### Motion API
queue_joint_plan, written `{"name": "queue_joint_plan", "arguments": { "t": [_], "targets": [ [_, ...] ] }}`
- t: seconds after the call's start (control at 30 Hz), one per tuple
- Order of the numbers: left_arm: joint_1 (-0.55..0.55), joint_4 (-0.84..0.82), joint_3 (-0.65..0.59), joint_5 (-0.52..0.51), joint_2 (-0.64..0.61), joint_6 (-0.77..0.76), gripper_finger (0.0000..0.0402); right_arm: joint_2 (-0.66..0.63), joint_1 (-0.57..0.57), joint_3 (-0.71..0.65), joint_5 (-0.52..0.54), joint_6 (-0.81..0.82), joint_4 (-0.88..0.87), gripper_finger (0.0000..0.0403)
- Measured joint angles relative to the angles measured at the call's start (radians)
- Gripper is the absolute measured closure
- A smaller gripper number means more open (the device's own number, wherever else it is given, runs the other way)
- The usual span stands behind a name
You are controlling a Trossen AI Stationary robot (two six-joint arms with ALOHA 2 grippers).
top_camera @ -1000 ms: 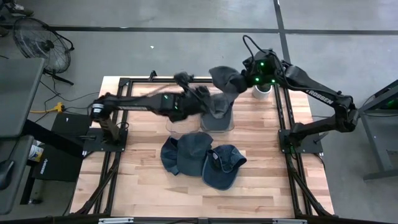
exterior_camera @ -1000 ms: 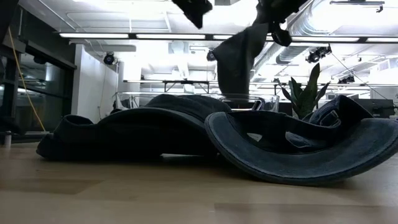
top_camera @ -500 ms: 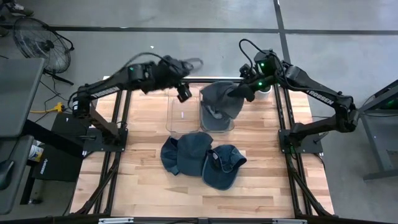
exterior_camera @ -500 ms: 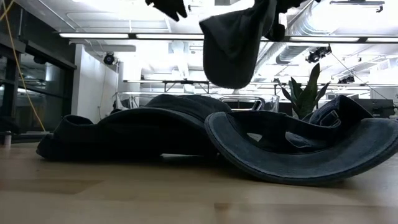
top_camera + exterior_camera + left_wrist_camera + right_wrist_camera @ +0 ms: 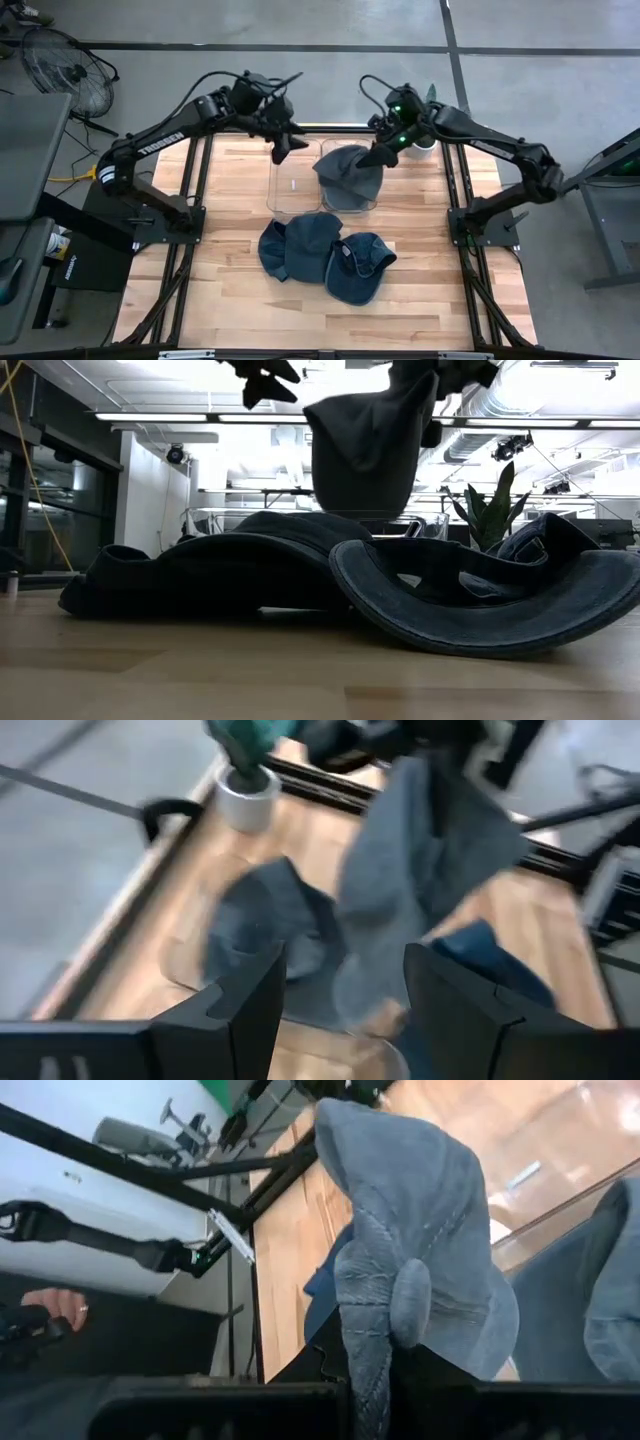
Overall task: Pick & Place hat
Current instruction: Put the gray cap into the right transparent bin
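I've got the right gripper clamped on a soft grey fabric hat, which hangs from its fingers over the right one of two clear plastic bins at the back of the pale wooden table. Half a second ago the hat hung more to the right, nearer the small white plant pot; now it's further left and drapes lower, over another grey hat already lying in that bin. In the low view the held hat reads as a dark wide shape hanging from the top edge, shifted left versus the last frame. In the right wrist view the fabric is bunched between that arm's own fingers, so the jaws are shut on it. The left gripper sits above the back edge of the empty left bin, holding nothing; its fingers stand clearly apart in the left wrist view, with the hanging hat ahead of them. That gripper has turned since a second ago — but it has only shifted a little sideways and is still at about the same height. The two dark blue denim caps piled at table centre haven't moved — same overlap, same spot.
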Motion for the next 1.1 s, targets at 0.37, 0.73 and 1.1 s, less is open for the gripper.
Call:
{"name": "queue_joint_plan", "arguments": {
  "t": [0.37,0.73,1.1],
  "targets": [
    [0.065,0.272,-0.343,0.162,-0.23,-0.107,0.0202,0.111,0.0,0.0,-0.029,-0.034,0.002,0.0403],
    [0.086,0.332,-0.52,0.15,-0.415,-0.162,0.0202,0.226,-0.002,0.0,0.079,-0.044,-0.001,0.0403],
    [0.086,0.321,-0.529,0.162,-0.427,-0.165,0.0202,0.25,-0.021,0.0,0.407,-0.025,-0.018,0.0403]
  ]
}}
